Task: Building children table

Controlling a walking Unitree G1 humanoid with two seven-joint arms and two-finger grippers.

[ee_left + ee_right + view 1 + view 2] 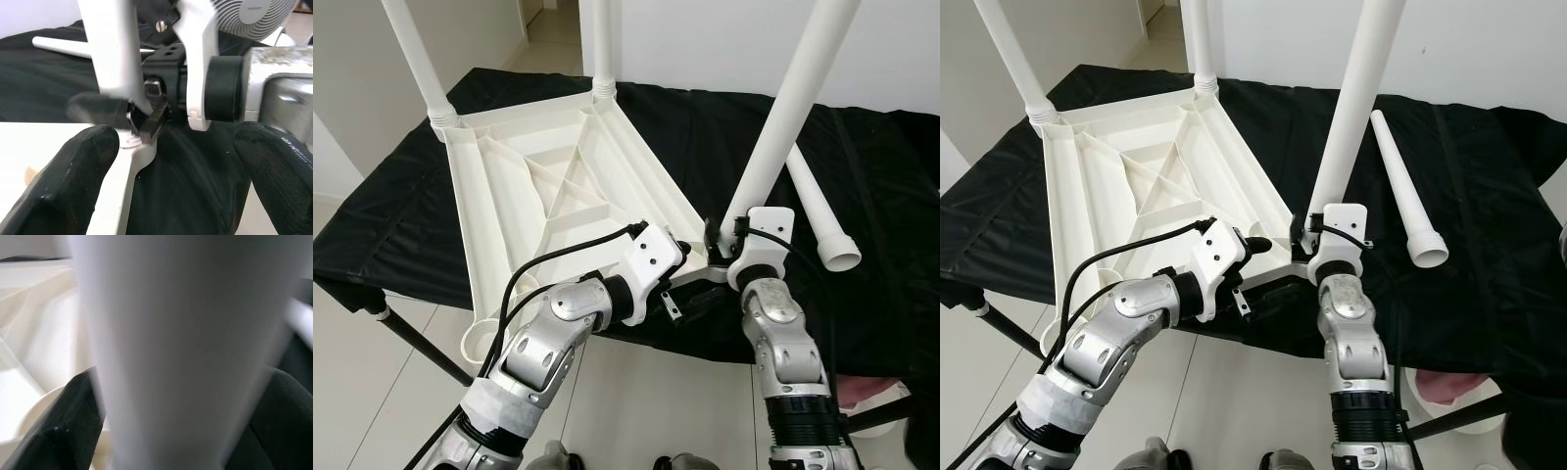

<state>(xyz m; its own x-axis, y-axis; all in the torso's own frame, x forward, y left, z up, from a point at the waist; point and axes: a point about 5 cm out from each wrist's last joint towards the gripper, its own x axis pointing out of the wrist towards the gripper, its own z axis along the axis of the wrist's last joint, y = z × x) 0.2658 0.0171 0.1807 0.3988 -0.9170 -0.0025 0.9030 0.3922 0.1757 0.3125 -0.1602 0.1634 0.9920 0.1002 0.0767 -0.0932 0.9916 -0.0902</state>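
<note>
A white plastic tabletop (558,186) lies upside down on a black cloth. Two white legs (416,59) (599,44) stand in its far corners. A third leg (783,108) stands tilted at the near right corner, and my right gripper (722,235) is shut on it near its base; in the right wrist view this leg (171,347) sits between the black fingers (63,431). My left gripper (690,257) is open just left of that corner, its fingers (73,186) either side of the tabletop's edge (134,171). A fourth leg (818,211) lies loose on the cloth to the right.
The black cloth (881,176) covers a table whose front edge runs just behind my forearms. The tabletop's near left corner socket (475,338) hangs over that edge. A white fan (254,17) stands behind my right wrist. Pale tiled floor (372,392) lies below.
</note>
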